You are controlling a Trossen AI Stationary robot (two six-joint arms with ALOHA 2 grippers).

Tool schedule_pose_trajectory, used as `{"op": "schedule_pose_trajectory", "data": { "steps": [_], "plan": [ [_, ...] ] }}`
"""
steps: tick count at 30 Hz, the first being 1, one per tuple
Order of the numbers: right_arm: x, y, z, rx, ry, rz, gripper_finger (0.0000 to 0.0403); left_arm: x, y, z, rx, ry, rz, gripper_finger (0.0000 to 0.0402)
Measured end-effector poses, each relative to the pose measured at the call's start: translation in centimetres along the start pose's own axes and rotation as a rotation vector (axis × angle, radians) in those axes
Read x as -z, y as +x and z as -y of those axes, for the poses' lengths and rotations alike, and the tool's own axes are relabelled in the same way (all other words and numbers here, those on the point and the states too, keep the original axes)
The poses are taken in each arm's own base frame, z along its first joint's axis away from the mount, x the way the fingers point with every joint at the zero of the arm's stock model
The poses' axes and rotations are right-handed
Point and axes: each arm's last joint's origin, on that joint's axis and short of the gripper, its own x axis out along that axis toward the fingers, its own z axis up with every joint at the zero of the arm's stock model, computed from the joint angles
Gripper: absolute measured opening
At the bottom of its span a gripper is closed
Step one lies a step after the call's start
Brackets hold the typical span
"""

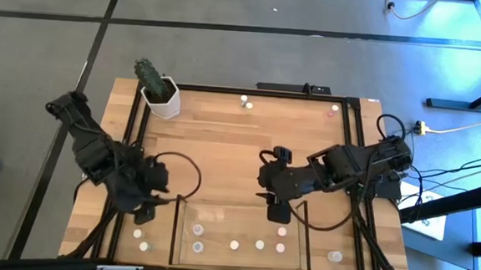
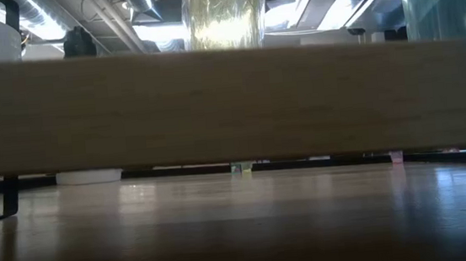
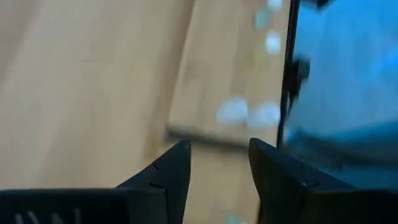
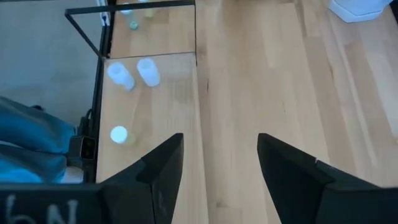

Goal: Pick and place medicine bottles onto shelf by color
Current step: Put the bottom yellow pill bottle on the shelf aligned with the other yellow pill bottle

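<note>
The shelf (image 1: 245, 204) is a clear-walled tray with a light-wood floor at the table's near edge. Several tiny pale-capped bottles stand on its floor, among them one at the left (image 1: 199, 230) and a pinkish one at the right (image 1: 281, 232). More bottles stand on the table: two left of the shelf (image 1: 137, 233), one right of it (image 1: 334, 256), two at the far edge (image 1: 245, 98) and a pinkish one (image 1: 332, 110). My left gripper (image 1: 165, 200) (image 3: 219, 165) is open and empty beside the shelf's far left corner. My right gripper (image 1: 277, 213) (image 4: 219, 162) is open and empty above the shelf's far wall, right of its middle.
A white hexagonal pot with a green cactus (image 1: 161, 97) stands at the far left corner. A black metal frame (image 1: 226, 90) runs around the tabletop. In the low view a wooden board (image 2: 231, 105) blocks most of the scene. Bare wood lies between the arms (image 1: 223, 151).
</note>
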Motion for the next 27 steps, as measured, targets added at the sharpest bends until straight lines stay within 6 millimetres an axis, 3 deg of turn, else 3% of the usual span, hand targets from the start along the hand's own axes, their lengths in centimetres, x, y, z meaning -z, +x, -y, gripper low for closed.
{"op": "schedule_pose_trajectory", "data": {
  "steps": [5, 8, 12, 17, 27],
  "plan": [
    [-0.2, 0.0, 0.2, 0.001, 0.006, 0.009, 0.0207, 2.0, -0.2, 0.4, -0.021, -0.231, -0.159, 0.0155],
    [-0.3, -0.1, 0.1, -0.003, 0.007, 0.017, 0.0207, 2.7, -0.5, 0.8, -0.024, -0.422, -0.182, 0.0155],
    [-0.3, -0.1, 0.1, -0.003, 0.007, 0.019, 0.0207, 3.7, -0.6, 1.4, -0.032, -0.531, -0.204, 0.0155],
    [-0.3, -0.1, 0.1, -0.004, 0.006, 0.02, 0.0207, 5.0, 0.1, 2.6, -0.064, -0.541, -0.232, 0.0155],
    [-0.3, -0.1, 0.1, -0.004, 0.006, 0.02, 0.0207, 7.8, 3.5, 5.6, -0.167, -0.441, -0.284, 0.0155]
  ]
}}
